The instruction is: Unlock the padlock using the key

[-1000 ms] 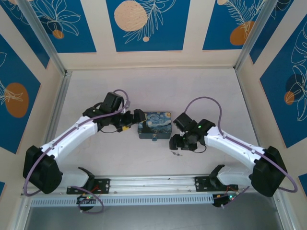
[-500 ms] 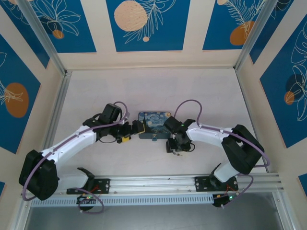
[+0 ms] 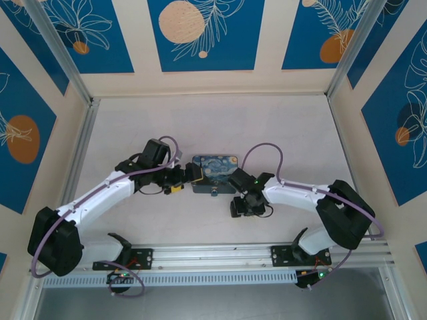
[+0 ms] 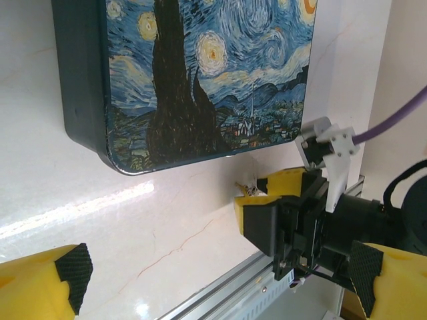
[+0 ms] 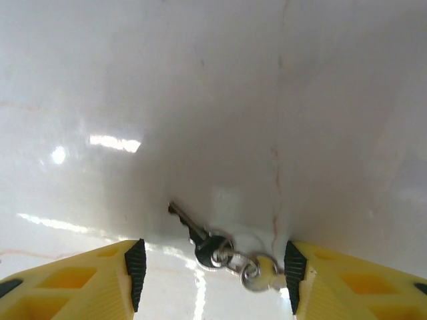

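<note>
While partly open, straddles the key with right gripper, low over the table toward its near edge. Holds left gripper agape beside the tin. Finds the padlock against the tin's near side.

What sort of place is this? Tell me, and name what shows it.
Probably a robot test cell: a white tabletop boxed in by aluminium-framed printed wall panels, with the left arm and right arm bolted to a metal rail at its near edge.
</note>
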Robot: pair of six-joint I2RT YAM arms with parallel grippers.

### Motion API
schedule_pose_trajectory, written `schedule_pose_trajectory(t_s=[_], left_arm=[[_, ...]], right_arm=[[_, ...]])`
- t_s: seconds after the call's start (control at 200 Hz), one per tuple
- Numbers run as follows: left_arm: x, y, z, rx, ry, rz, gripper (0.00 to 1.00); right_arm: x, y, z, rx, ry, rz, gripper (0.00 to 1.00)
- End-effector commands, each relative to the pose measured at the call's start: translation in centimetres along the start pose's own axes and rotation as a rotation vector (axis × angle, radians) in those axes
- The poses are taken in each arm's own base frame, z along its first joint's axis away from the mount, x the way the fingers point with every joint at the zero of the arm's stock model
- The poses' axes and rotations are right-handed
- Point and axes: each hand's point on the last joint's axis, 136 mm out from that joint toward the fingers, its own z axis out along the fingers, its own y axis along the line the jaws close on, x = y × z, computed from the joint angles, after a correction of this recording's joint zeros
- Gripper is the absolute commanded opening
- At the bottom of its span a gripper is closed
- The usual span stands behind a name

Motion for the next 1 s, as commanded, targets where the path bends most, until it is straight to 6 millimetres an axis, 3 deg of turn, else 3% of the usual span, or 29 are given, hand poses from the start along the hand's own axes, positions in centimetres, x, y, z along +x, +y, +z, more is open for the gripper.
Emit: schedule_pose_trajectory(t_s=[0.0,0.225,0.505,0.99], left_arm=[[-0.2,-0.4,-0.3,0.001,0.001,0.009,1.00],[-0.5,-0.2,0.0,0.000,-0.008,-0.008,1.00],[-0.8,0.3,1.0,-0.003,-0.005,-0.025,1.00],[-0.8,0.7,1.5,-0.007,-0.001,-0.032,1.00]], right_arm=[[1.6,-0.1,-0.1,-0.029,0.033,0.036,0.58],[1.9,-0.8,0.5,-0.002,0.036,0.034,0.52],[0.7,-1.7,0.7,0.117,0.015,0.014,0.47],[-1.1,-1.1,0.4,0.187,-0.036,-0.049,0.44]])
